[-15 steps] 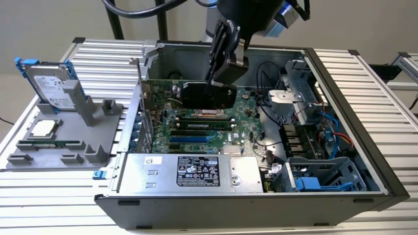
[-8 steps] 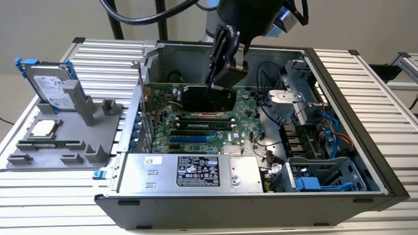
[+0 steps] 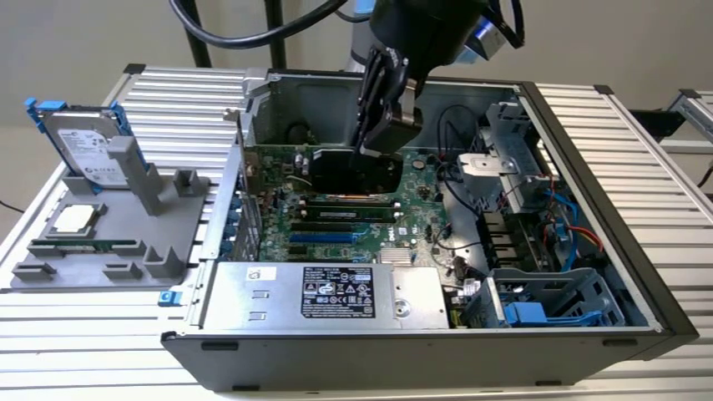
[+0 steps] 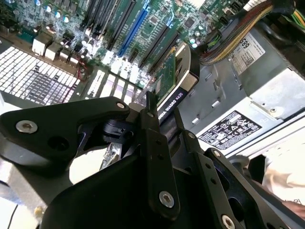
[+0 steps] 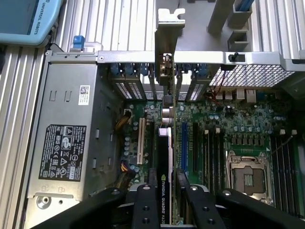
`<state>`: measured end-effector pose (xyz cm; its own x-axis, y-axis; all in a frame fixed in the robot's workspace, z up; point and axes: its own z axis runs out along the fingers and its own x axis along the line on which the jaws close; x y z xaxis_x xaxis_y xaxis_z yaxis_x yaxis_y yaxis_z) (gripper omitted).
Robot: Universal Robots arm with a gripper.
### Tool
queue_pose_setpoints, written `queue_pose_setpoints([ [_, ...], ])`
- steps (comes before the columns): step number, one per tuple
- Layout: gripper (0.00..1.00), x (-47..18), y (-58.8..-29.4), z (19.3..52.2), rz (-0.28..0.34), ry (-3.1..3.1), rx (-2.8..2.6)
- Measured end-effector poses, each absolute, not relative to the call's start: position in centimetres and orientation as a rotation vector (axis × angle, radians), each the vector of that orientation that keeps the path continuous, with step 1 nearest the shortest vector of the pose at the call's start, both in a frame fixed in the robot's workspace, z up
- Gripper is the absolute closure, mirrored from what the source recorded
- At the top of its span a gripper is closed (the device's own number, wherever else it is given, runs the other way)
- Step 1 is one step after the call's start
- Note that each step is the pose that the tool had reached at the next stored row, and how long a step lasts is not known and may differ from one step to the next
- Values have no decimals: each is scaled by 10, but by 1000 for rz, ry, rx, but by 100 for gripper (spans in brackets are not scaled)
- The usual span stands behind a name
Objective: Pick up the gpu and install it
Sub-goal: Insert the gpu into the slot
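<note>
The gripper (image 5: pixel 166 175) is clamped on the gpu (image 5: pixel 163 143), holding it on edge inside the case (image 3: pixel 423 361) over the slots (image 5: pixel 184 143), I'd guess so its connector edge can drop into one. Its long axis runs along the slots, with the bracket (image 5: pixel 167 36) pointing to the case's rear openings

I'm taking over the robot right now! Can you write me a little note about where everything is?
Gripper: jaws shut on the gpu.
Where: the gpu stands upright inside the computer case, over the motherboard, with its metal bracket at the back wall.
Done: the gpu is picked up and in the case.
Left: I cannot tell if it is pushed fully home, and it is not yet let go.
</note>
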<state>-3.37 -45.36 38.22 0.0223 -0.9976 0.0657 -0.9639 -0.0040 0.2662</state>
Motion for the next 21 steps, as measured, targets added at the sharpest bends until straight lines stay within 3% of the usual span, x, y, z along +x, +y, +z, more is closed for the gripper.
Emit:
queue_pose_setpoints([
  [21,100,-34,-453,371,-201,-2032,2058],
])
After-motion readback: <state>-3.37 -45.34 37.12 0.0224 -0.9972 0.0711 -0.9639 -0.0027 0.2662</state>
